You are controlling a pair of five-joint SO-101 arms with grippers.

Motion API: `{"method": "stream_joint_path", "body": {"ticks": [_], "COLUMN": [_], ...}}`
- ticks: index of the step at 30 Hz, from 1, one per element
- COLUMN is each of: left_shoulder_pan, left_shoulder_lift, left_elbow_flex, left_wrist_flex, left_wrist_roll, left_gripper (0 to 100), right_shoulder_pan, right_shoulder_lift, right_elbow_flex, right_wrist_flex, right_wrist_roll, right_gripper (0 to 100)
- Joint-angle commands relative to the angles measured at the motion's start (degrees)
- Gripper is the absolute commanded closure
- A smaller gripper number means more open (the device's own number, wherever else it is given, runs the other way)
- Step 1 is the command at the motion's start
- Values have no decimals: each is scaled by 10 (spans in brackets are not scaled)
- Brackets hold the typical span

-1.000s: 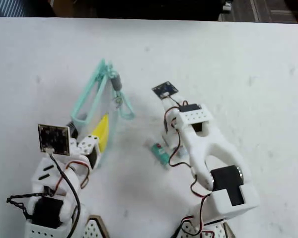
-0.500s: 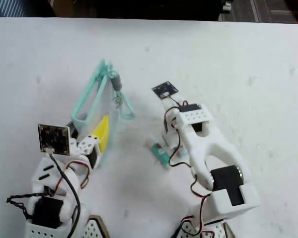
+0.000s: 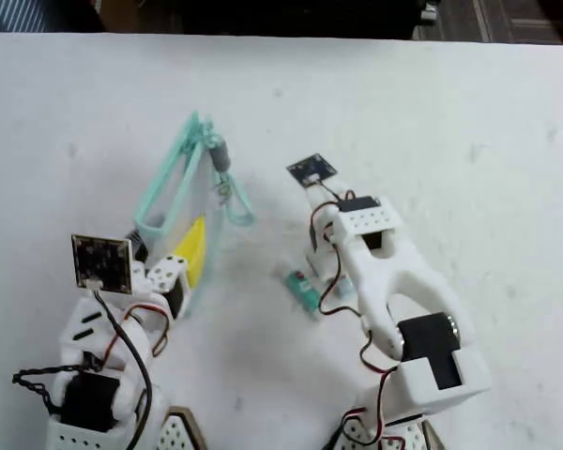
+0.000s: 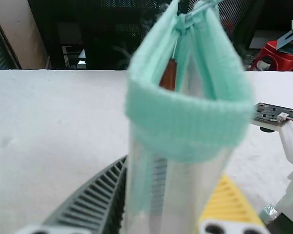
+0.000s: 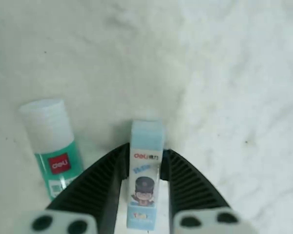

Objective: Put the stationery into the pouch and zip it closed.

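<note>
White table (image 3: 450, 141): pouch (image 3: 183, 202) clamped upright at left centre by the left gripper (image 4: 168, 195), eraser (image 5: 145, 178) beside a glue stick (image 5: 51, 146) at centre pinched by the right gripper (image 5: 145, 152); pickup step, a lift to the pouch mouth judged due next.

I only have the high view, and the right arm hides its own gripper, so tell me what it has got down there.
Observer: The right gripper is closed on a pale blue eraser.
Operator: Now name the green thing beside that arm.
Observer: A glue stick with a green label, lying on the table beside the eraser, not touching it.
Operator: Report on the pouch.
Observer: The left gripper holds the pouch upright, zip open, and something orange-brown shows inside.
</note>
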Motion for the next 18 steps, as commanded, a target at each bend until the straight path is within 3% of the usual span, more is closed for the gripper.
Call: {"method": "stream_joint_path", "body": {"ticks": [1,6,13,18], "left_shoulder_pan": [10,10,28,60], "left_shoulder_lift": [-3,-3,-3,-3], "left_elbow_flex": [-14,-14,-14,-11], "left_wrist_flex": [1,1,2,4], "left_wrist_roll": [-4,-4,-6,-44], "left_gripper": [793,792,790,793], "right_shoulder_pan": [0,15,99,109], "right_shoulder_lift": [1,-21,-149,-244], "right_elbow_flex": [-14,-15,23,73], "right_wrist_flex": [0,1,0,-17], "right_wrist_roll": [4,1,-1,-49], "right_gripper": [982,982,982,982]}}
